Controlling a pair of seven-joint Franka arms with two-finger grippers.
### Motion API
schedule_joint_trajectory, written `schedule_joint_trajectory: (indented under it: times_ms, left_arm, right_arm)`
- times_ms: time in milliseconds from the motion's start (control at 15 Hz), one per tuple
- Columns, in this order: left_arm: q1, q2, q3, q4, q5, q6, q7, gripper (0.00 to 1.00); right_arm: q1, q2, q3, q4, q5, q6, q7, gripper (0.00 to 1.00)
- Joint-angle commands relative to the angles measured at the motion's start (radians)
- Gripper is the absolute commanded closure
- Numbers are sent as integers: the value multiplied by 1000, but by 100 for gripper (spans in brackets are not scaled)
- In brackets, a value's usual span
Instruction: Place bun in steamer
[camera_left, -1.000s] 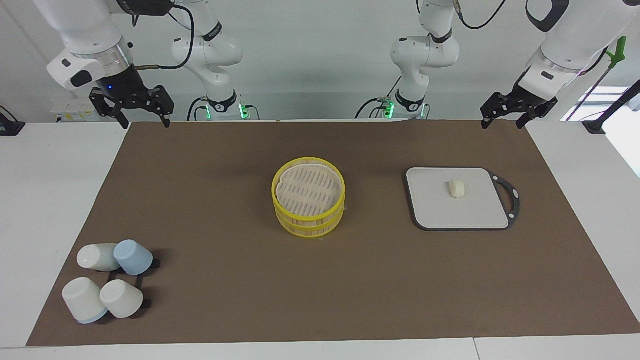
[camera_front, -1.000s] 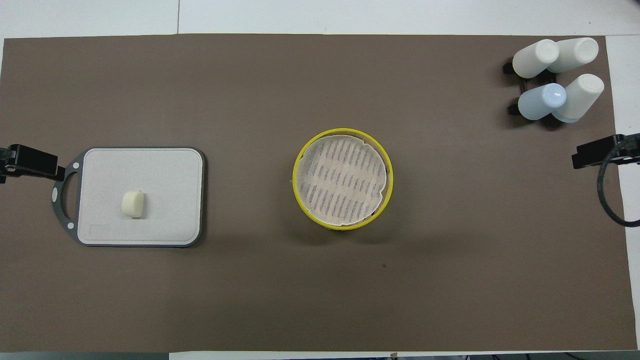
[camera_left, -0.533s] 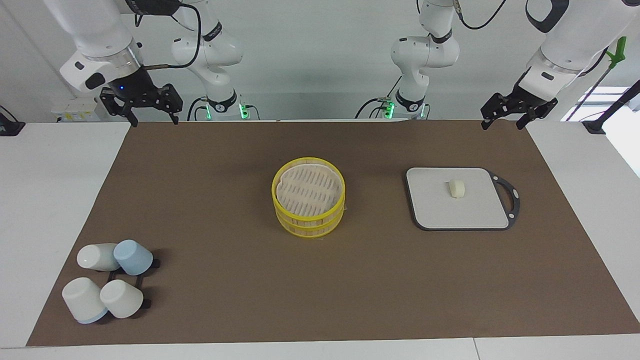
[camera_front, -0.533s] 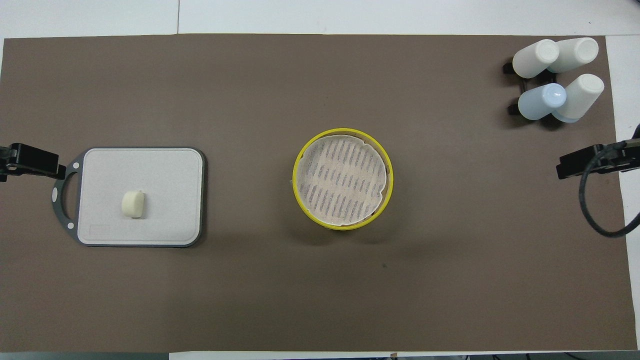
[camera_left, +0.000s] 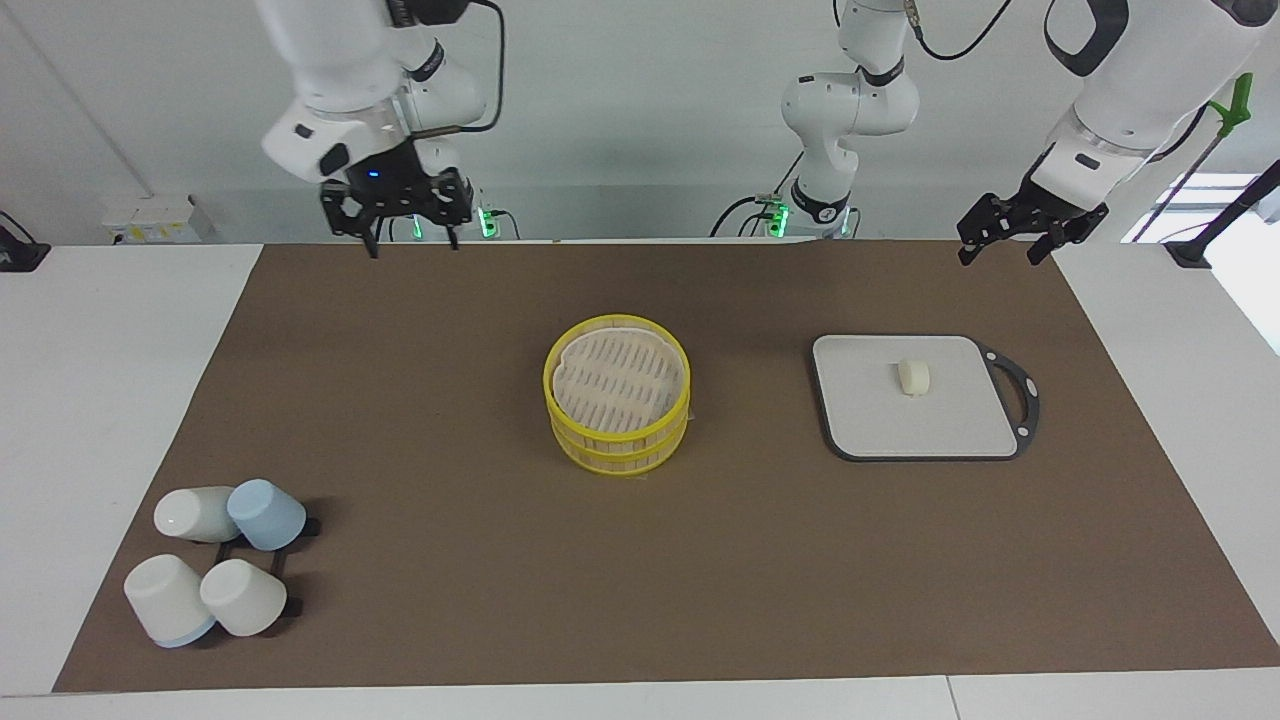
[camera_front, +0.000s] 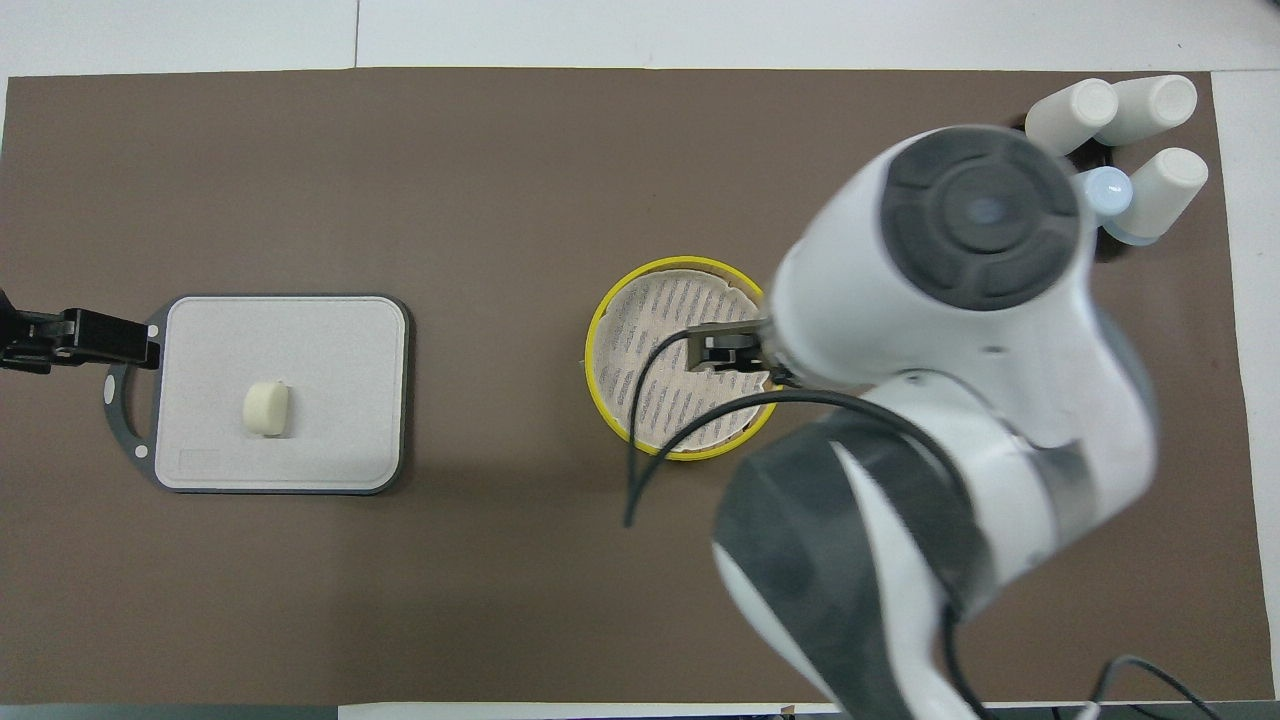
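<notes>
Cream-white bun (camera_left: 913, 377) on grey board (camera_left: 860, 420), long axis toward robots.

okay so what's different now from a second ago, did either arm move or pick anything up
The right claw swung in from the right arm's end of the table toward the middle, raised and holding nothing. The left claw barely shifted and is sinking slowly. The bun stayed on the grey board; the steamer and cups did not move.

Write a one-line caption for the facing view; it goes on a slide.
Bun lies on the grey board, steamer mid-table, both open claws, right claw and left claw, raised near the robots' edge.
</notes>
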Motion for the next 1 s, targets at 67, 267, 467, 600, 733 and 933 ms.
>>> schedule_joint_trajectory:
  times_ms: [67, 267, 467, 600, 733, 933]
  left_arm:
    - [4, -79, 2, -239, 14, 186, 62, 0]
    - [21, -55, 2, -374, 15, 338, 134, 0]
    - [26, 9, 2, -457, 15, 502, 145, 0]
    - [26, 57, 1, -471, 15, 545, 172, 0]
    - [21, 103, 1, -482, 15, 614, 194, 0]
    - [30, 132, 1, -513, 14, 695, 260, 0]
  right_arm:
    - [66, 152, -10, 94, 31, 130, 99, 0]
    - [112, 225, -10, 88, 29, 235, 177, 0]
    - [132, 252, -11, 30, 18, 339, 176, 0]
    - [130, 250, -10, -5, 17, 374, 173, 0]
    - [135, 250, -10, -30, 15, 388, 162, 2]
    - [137, 250, -10, -50, 14, 404, 122, 17]
